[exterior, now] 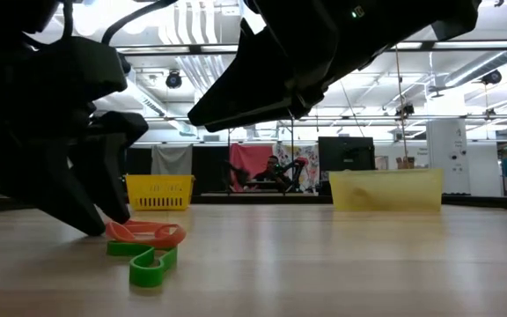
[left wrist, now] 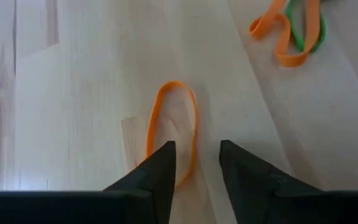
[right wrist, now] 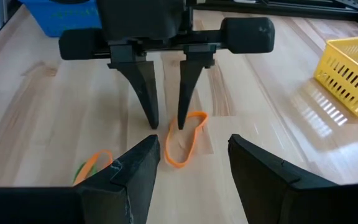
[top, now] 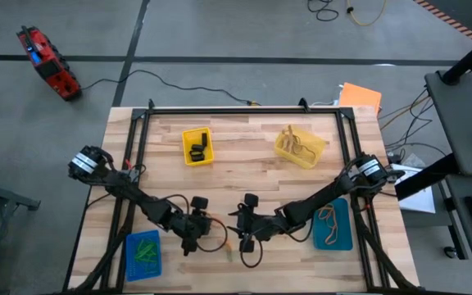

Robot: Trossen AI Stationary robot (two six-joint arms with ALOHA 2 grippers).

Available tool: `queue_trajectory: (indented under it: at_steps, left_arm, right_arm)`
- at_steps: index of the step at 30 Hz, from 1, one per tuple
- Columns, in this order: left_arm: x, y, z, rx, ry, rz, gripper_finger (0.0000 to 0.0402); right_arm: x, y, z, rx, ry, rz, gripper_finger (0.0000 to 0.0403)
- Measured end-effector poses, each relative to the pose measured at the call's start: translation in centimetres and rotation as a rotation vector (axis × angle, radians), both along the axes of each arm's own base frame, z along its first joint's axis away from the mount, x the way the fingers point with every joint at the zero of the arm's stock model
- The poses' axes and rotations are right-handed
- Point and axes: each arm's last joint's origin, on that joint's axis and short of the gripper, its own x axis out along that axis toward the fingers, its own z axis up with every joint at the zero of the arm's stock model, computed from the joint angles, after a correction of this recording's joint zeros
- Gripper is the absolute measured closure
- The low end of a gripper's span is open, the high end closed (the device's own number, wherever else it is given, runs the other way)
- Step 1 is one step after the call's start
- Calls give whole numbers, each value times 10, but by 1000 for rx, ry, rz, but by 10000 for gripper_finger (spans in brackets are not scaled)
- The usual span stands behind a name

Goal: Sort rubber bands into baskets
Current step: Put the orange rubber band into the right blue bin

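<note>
An orange rubber band (left wrist: 173, 127) lies flat on the table near the front middle; it also shows in the right wrist view (right wrist: 185, 142). My left gripper (left wrist: 196, 155) is open and points down at it (right wrist: 166, 124), one fingertip inside the loop and one outside. My right gripper (right wrist: 191, 163) is open and empty, a short way to the right (top: 247, 233), facing the left gripper. Another orange band (left wrist: 277, 38) and a green band (left wrist: 309, 25) lie together nearby, also seen in the low view (exterior: 152, 260). My left gripper comes from above, pointing down, its open fingers astride one side of the orange band's loop (left wrist: 191, 158). The band lies flat on the table. I cannot tell whether a fingertip (right wrist: 180, 124) touches it.
A bright yellow basket (top: 197, 146) with black bands and a pale yellow basket (top: 299, 146) with tan bands stand at the far side. A blue basket (top: 143, 254) with green bands is at the near left, a teal basket (top: 334, 223) at the near right.
</note>
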Motion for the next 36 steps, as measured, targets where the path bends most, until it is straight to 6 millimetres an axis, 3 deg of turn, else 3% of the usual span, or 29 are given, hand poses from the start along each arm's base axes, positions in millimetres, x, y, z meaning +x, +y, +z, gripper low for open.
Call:
queue_trajectory:
  at_steps: [8, 28, 36]
  left_arm:
    - [-1, -1, -9, -6, 38, -14, 392]
    - [-4, -1, 17, -68, -52, -20, 401]
    - [-3, -1, 18, -67, -66, -14, 401]
  right_arm:
    - [-1, 1, 0, 0, 0, 3, 216]
    - [-1, 3, 0, 71, -9, -27, 216]
    - [4, -2, -24, 102, 20, -78, 216]
